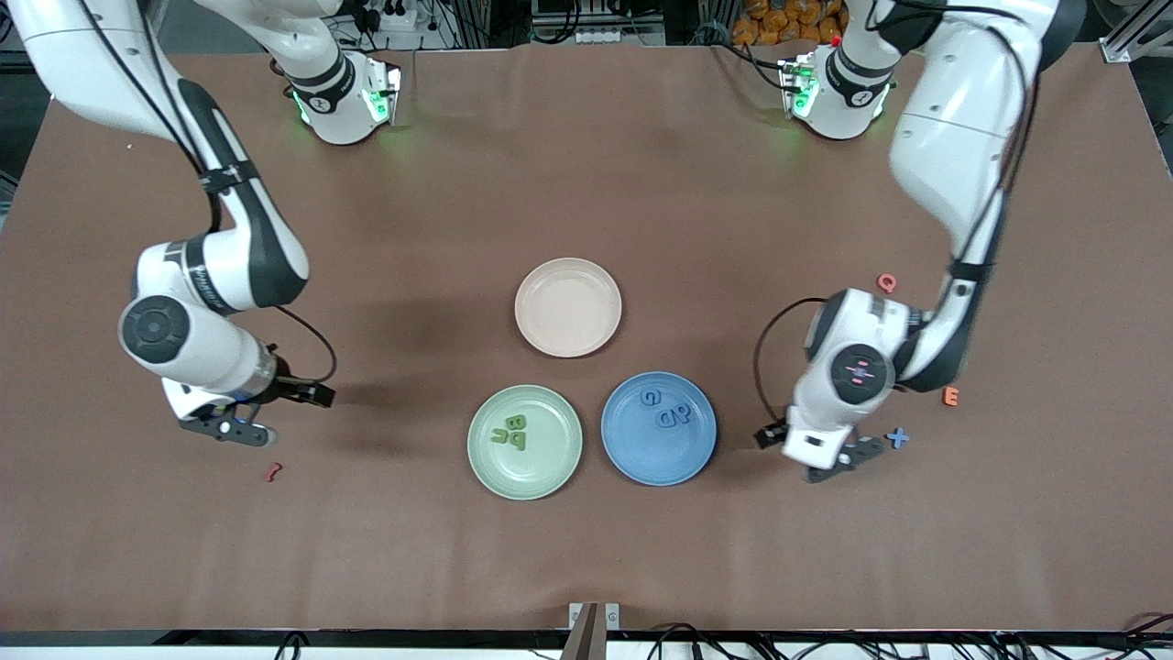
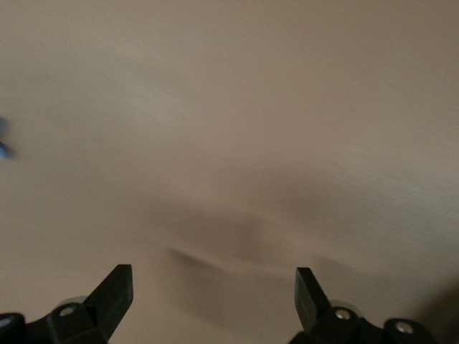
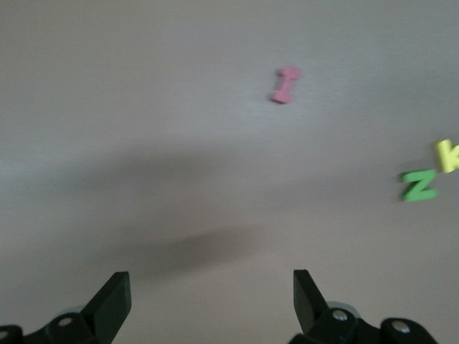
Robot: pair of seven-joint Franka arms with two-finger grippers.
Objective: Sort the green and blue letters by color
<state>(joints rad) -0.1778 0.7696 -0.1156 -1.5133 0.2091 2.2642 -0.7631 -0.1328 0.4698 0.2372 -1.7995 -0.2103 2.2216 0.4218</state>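
Three green letters [image 1: 513,433] lie on the green plate [image 1: 486,467] and three blue letters [image 1: 672,414] on the blue plate [image 1: 641,463]. A blue X [image 1: 898,437] lies on the table toward the left arm's end; it shows as a blue smear [image 2: 3,140] in the left wrist view. My left gripper [image 1: 838,461] [image 2: 214,276] hangs open beside the X, over bare table. A green Z [image 3: 419,185] lies next to a yellow K [image 3: 448,155] in the right wrist view; the arm hides both in the front view. My right gripper [image 1: 234,431] [image 3: 211,283] is open and empty.
A pale pink plate [image 1: 568,306] stands empty, farther from the front camera than the two coloured plates. A pink Q [image 1: 886,282] and an orange E [image 1: 951,396] lie near the left arm. A dark red squiggle [image 1: 272,472] [image 3: 285,84] lies by the right gripper.
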